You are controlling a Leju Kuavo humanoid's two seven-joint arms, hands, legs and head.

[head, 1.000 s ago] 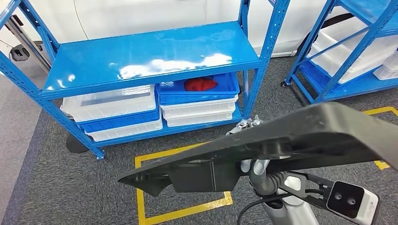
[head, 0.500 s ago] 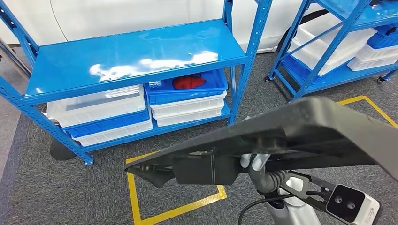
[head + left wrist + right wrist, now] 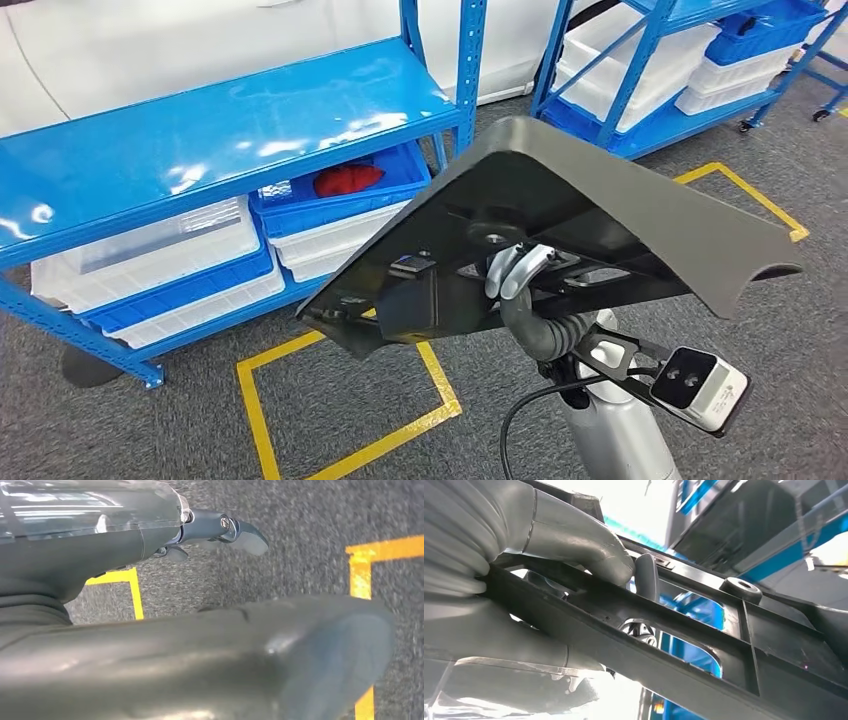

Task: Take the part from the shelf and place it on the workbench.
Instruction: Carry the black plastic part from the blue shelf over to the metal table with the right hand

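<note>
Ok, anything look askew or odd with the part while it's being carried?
Yes: the dark grey part sits tilted, its far curved end higher than its near end. The right hand grips only one inner rib from below, so the long panel overhangs both sides. No damage shows.

I read this as warehouse or factory storeroom — blue steel shelving (image 3: 200,140), stacked white and blue bins (image 3: 160,260), grey carpet floor (image 3: 150,420) with yellow tape squares (image 3: 340,400).
</note>
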